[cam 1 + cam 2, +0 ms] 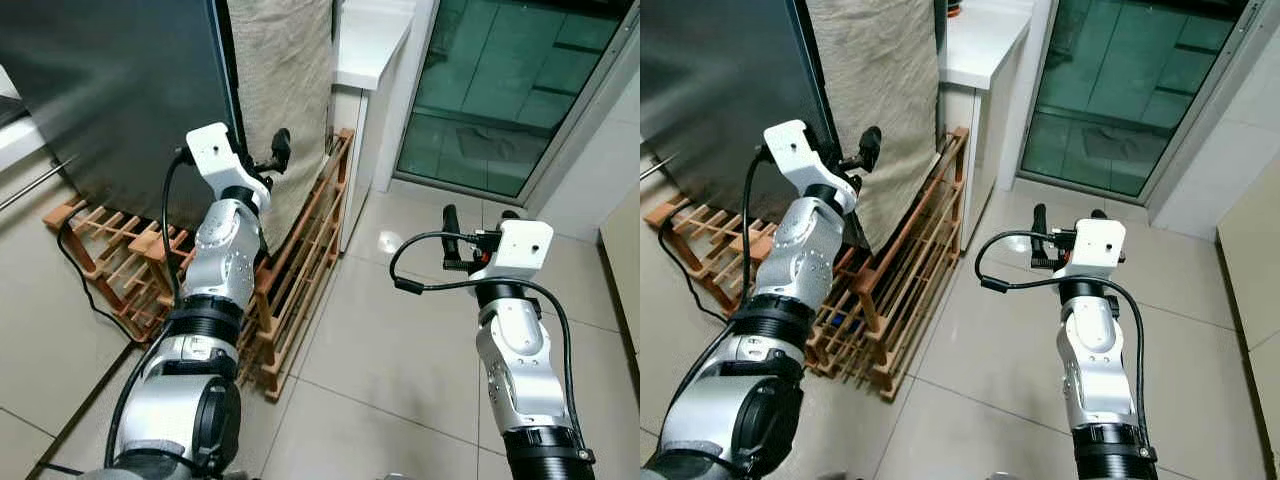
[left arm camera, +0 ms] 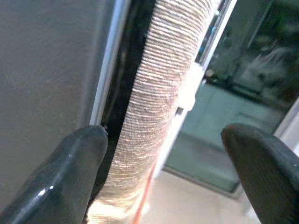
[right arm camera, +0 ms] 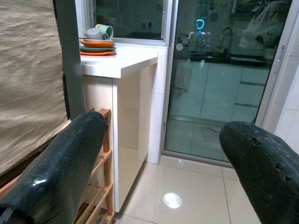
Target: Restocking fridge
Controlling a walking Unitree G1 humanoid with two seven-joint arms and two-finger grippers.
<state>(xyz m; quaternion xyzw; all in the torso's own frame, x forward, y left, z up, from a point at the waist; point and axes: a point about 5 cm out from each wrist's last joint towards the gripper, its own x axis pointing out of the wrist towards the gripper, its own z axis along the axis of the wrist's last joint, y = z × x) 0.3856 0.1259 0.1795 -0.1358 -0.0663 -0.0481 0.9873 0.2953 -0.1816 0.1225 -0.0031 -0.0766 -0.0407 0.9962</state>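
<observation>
At fridge door [image 1: 110, 90] edge, left gripper [image 1: 276, 152] spread wide, empty

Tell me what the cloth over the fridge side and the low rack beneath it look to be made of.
Cloth: coarse woven fabric, beige, perhaps linen or burlap; the ribbed weave shows in the left wrist view. Rack: reddish-brown slats and posts, matte, looks like wood. Fridge: dark, smooth, faintly brushed front, probably metal.
</observation>
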